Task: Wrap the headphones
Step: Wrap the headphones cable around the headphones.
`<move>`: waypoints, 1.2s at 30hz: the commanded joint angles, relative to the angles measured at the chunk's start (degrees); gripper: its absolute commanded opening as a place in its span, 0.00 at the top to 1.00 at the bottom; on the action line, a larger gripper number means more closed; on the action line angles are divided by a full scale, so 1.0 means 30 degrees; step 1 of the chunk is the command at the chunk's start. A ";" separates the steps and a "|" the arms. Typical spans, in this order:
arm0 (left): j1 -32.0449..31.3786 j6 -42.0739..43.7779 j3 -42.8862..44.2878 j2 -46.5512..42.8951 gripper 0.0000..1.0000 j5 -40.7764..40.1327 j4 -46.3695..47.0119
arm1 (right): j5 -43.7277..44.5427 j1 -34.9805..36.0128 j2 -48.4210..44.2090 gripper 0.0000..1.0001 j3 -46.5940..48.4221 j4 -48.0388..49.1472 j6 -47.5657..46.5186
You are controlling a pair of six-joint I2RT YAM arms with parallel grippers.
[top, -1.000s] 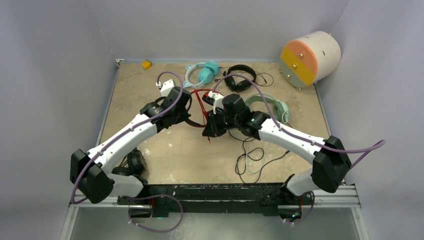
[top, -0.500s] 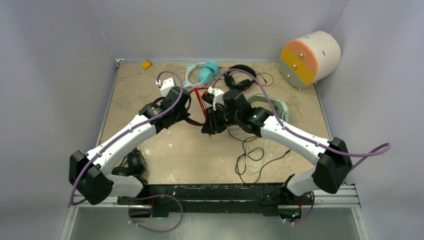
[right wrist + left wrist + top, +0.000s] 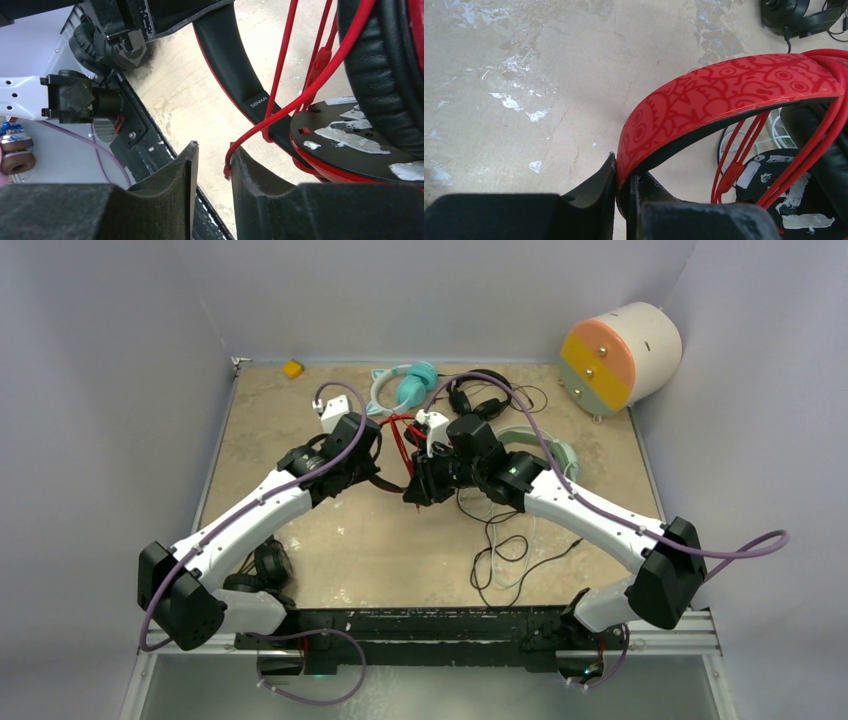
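The red headphones (image 3: 403, 432) hang just above the table's middle. My left gripper (image 3: 624, 165) is shut on the middle of their red patterned band (image 3: 724, 95). Thin red cable (image 3: 287, 55) runs in several strands across the band to the black ear cup (image 3: 380, 75). My right gripper (image 3: 212, 147) stands open below the cup. One strand of the cable curls down against the inner face of its right finger (image 3: 245, 165) and is not pinched. In the top view the left gripper (image 3: 385, 478) and the right gripper (image 3: 415, 495) nearly meet.
Teal cat-eared headphones (image 3: 405, 385), a black pair (image 3: 480, 395) and a mint-green pair (image 3: 545, 450) lie behind the arms. Another black pair (image 3: 270, 565) sits by the left base. Loose black cable (image 3: 505, 555) sprawls front right. A cream drum (image 3: 620, 355) stands back right.
The right gripper's jaws have parted, and the right arm has risen slightly. The left arm still holds the band in the same place.
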 commanded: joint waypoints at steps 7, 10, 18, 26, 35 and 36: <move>0.0062 -0.0457 0.0517 -0.0928 1.00 -0.0458 0.1289 | 0.1611 0.0129 -0.0912 0.75 0.1223 -0.1702 -0.0832; 0.0067 -0.0701 0.0781 -0.0912 1.00 -0.0721 0.1070 | 0.1789 0.0107 -0.1187 0.90 0.0862 -0.1584 -0.0838; 0.0058 -0.0782 0.1191 -0.0754 1.00 -0.0541 0.1127 | -0.0260 0.0135 -0.1076 1.00 -0.0367 -0.0650 -0.0699; 0.0062 -0.0871 0.0952 -0.0823 1.00 -0.0744 0.1122 | 0.1413 0.0130 -0.1867 0.83 -0.0195 -0.1061 -0.0650; 0.0075 -0.1222 0.0665 -0.0839 1.00 -0.0541 0.1420 | 0.4365 0.0126 -0.1692 0.77 0.1089 -0.0349 -0.0020; 0.0070 -0.1251 0.0664 -0.0813 1.00 -0.0549 0.1405 | 0.4691 0.0130 -0.1589 0.76 0.1191 -0.0185 0.0048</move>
